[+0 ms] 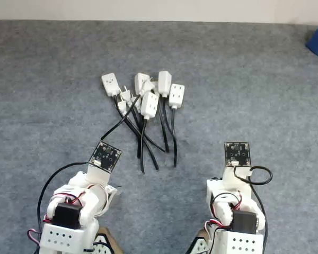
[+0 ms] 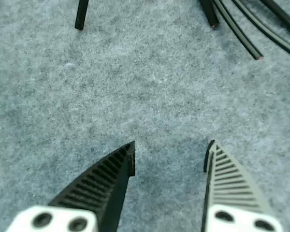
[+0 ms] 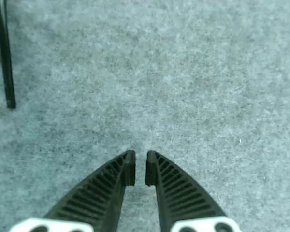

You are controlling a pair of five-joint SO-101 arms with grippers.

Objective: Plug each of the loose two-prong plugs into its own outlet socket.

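left gripper - jaws apart over bare carpet. right gripper - jaws nearly together, holding nothing. plugs and sockets heaped ahead of both arms. risk: crossed cords drag neighbours when 1 plug is lifted. high view gives whole heap; wrist views give jaw gaps, cord ends.

White arms, black motors, ribbed fingers

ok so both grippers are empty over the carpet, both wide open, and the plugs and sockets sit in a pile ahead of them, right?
Not quite: only the left gripper is wide open. The right wrist view shows the right gripper shut. The rest holds.
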